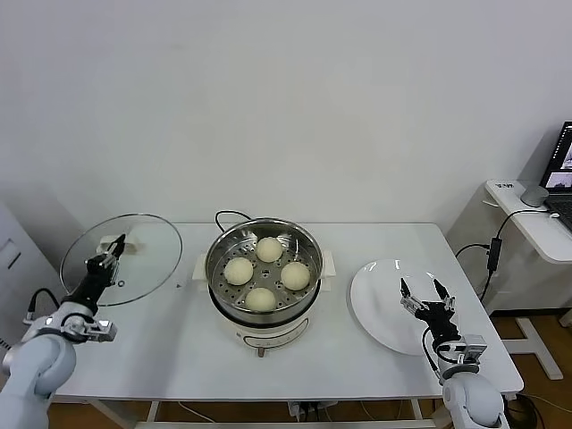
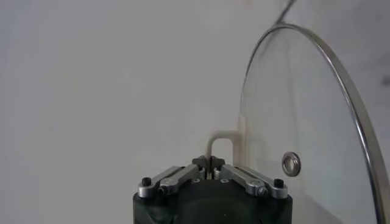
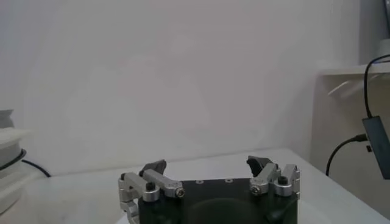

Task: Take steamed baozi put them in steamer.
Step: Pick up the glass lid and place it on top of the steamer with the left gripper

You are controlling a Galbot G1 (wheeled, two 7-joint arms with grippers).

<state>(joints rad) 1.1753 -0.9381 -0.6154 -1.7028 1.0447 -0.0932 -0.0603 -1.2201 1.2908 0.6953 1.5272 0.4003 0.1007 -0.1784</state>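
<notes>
Several cream-white steamed baozi (image 1: 261,298) lie on the perforated tray inside the shiny steamer (image 1: 213,268) at the table's middle. My left gripper (image 1: 107,261) is at the table's left end, shut on the cream handle (image 2: 220,141) of the round glass lid (image 1: 147,255). In the left wrist view the left gripper (image 2: 209,163) pinches the thin handle loop, and the lid (image 2: 317,122) curves away beside it. My right gripper (image 1: 426,295) hovers open over the white plate (image 1: 380,308), and in its wrist view the right gripper (image 3: 207,163) has nothing between its fingers.
The steamer sits on a cream electric base (image 1: 268,336) with a black cord (image 1: 223,216) running behind it. A side desk (image 1: 536,223) with a laptop stands beyond the table's right edge. A wall closes the back.
</notes>
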